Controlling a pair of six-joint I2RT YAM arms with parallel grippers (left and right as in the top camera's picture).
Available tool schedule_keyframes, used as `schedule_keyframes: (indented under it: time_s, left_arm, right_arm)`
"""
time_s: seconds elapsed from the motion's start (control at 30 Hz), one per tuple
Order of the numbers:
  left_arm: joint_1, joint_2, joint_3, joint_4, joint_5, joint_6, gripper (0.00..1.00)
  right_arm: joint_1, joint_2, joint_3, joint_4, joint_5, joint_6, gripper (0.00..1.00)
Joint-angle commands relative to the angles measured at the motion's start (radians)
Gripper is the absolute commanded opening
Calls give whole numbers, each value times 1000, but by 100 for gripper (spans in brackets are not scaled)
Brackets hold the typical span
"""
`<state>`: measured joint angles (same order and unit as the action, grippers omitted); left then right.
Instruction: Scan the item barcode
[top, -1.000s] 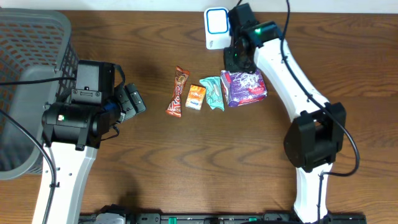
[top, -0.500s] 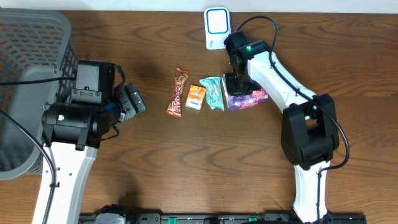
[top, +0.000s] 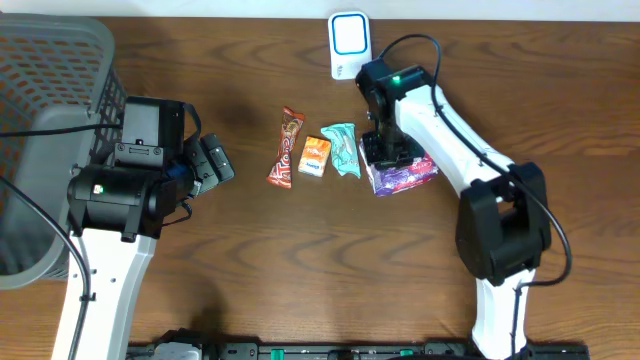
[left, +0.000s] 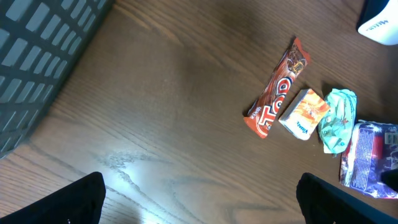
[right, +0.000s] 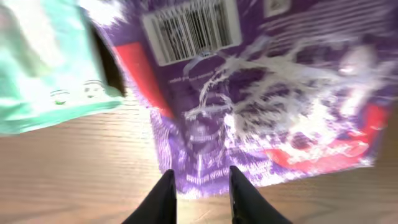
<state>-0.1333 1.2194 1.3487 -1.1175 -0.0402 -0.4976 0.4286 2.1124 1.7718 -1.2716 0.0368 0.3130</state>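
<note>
Swinging away from the scanner (top: 348, 42) at the table's (top: 300, 270) far edge, the right arm now stands over the purple packet (top: 408, 172), which has slid a little toward the near edge since a second ago.

At the left edge a grey basket (top: 50, 90) waits. Beside it the left gripper (top: 218, 163) hangs idle, jaws spread wide and holding nothing. Toward the middle of the table lie a red candy bar (top: 287, 148), a small orange box (top: 315, 156) and a mint-green wrapper (top: 342, 148) in a row.

Right of centre, just beside the mint-green wrapper, lies the purple packet. It is a glossy purple pouch with white splashes, red patches and a white barcode panel (right: 191, 30) facing up near one end. The right gripper (right: 199, 202) hovers low at the opposite end, fingers only narrowly parted. They do not yet pinch the film.

The packet looks light, soft and crinkly, probably slick under hard fingertips and apt to fold or droop when lifted. The safest hold appears to be the flat sealed edge away from the barcode. That would leave the panel uncovered and free to be turned toward the scanner's window.
</note>
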Motion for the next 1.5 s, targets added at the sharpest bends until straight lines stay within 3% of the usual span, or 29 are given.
schedule_keyframes:
  time_s: [0.0,0.1,0.13,0.3,0.5,0.67,0.93,1.03,1.23,1.47]
  left_arm:
    - [4,-6,10,0,-13,-5,98]
    - [4,-6,10,0,-13,-5,98]
    - [4,-6,10,0,-13,-5,98]
    - [4,-6,10,0,-13,-5,98]
    - [4,-6,10,0,-13,-5,98]
    - [4,-6,10,0,-13,-5,98]
    - [4,-6,10,0,-13,-5,98]
    - [4,-6,10,0,-13,-5,98]
    - [4,-6,10,0,-13,-5,98]
    - [4,-6,10,0,-13,-5,98]
  right_arm:
    - [-4,-73,-3,18,53,9,32]
    - [-29,-100,-3,44,67,7,65]
    - [-43,-108,-2,52,54,-5,71]
    - [-156,-121,-2,84,-26,-80,82]
    - [-339,-108,-4,86,-232,-219,88]
    - [-448,-73,-19,87,-509,-370,88]
    - [-466,-30,-189,252,-634,-397,86]
    - [-466,-29,-279,349,-657,-388,82]
    - [-455,-29,-385,469,-657,-377,62]
    - [-455,-31,-347,428,-656,-350,1]
